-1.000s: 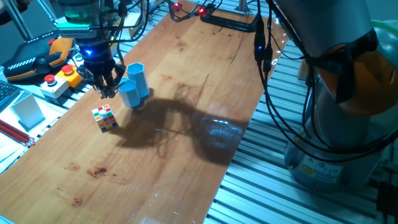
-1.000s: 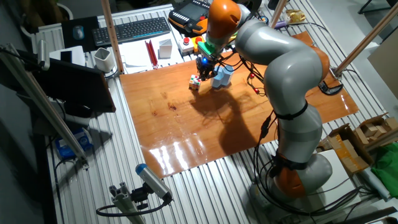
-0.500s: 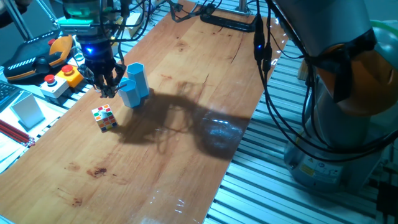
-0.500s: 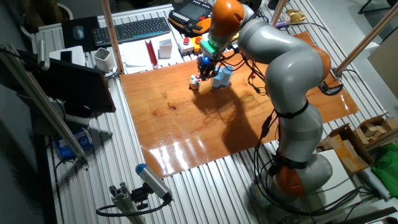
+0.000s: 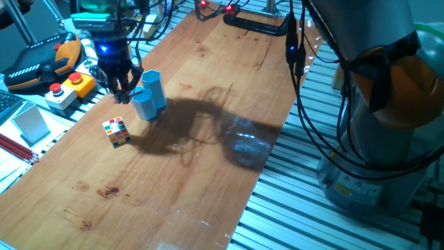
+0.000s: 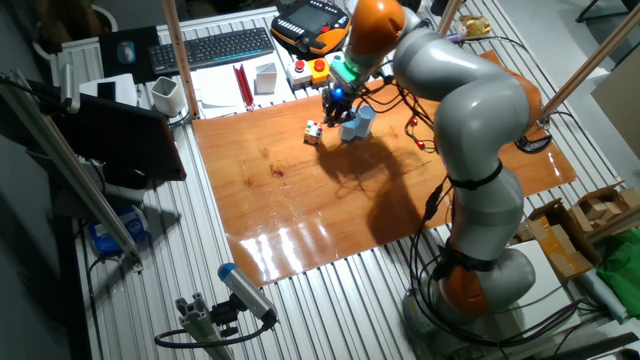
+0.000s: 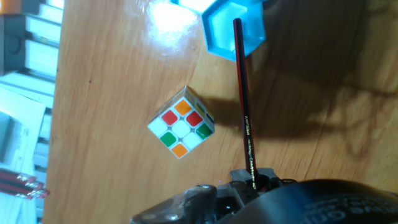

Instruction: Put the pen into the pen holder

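Note:
The pen [image 7: 244,106] is a thin reddish-brown stick. My gripper [image 7: 252,179] is shut on its near end, and in the hand view its far tip lies over the open mouth of the pen holder [image 7: 233,31]. The light blue pen holder [image 5: 149,94] stands on the wooden table [image 5: 208,139]. The gripper [image 5: 119,89] hangs just left of it and above the table. In the other fixed view the gripper [image 6: 333,107] is next to the holder [image 6: 355,122].
A small multicoloured cube [image 5: 116,130] lies on the table near the gripper, also in the hand view [image 7: 181,122]. Off the table's left edge are red pencils [image 5: 14,147], a white block [image 5: 31,121], a yellow button box [image 5: 69,87] and a pendant [image 5: 41,64].
The gripper with the pen has risen a little and shifted toward the pen holder. The cube and the holder have not moved.

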`<state>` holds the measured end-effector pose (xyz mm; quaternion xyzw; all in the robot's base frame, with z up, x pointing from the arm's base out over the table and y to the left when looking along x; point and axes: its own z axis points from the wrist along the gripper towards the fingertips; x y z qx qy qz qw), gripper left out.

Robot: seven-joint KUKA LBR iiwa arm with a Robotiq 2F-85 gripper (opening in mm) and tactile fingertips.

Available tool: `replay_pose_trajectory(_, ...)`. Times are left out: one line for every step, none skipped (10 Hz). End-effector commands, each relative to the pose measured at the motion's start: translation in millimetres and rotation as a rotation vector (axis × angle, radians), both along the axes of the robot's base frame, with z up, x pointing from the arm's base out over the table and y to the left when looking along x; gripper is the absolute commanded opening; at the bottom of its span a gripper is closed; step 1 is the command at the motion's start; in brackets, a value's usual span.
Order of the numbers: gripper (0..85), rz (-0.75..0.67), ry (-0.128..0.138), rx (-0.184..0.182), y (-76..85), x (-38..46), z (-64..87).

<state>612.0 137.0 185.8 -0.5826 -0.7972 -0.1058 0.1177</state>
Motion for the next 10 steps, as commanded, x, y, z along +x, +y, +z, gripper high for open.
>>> replay_pose_trajectory(0.7, -0.009, -0.003, 0.024, -0.1, -0.6, 0.4)
replay_pose_trajectory(0.7, -0.016, -0.004, 0.039, 0.6, -0.5, 0.0)
replay_pose_trajectory(0.7, -0.019, -0.006, 0.049, 1.7, -0.6, -0.2)
replay_pose_trajectory(0.7, -0.02, -0.007, 0.054, 1.7, -0.4, -0.3)
replay_pose_trajectory(0.7, -0.015, -0.007, 0.051, 1.0, 0.1, -0.4)
replay_pose_trajectory(0.7, -0.015, -0.006, 0.047, 1.0, 0.6, -1.0)
replay_pose_trajectory(0.7, -0.015, -0.002, 0.045, 0.7, 0.6, -1.3)
replay_pose_trajectory(0.7, -0.022, 0.0, 0.037, 0.7, 0.6, -1.3)
replay_pose_trajectory(0.7, -0.025, 0.001, 0.014, 0.7, 0.6, -1.3)
replay_pose_trajectory(0.7, -0.033, -0.008, 0.009, 0.7, 0.6, -1.3)
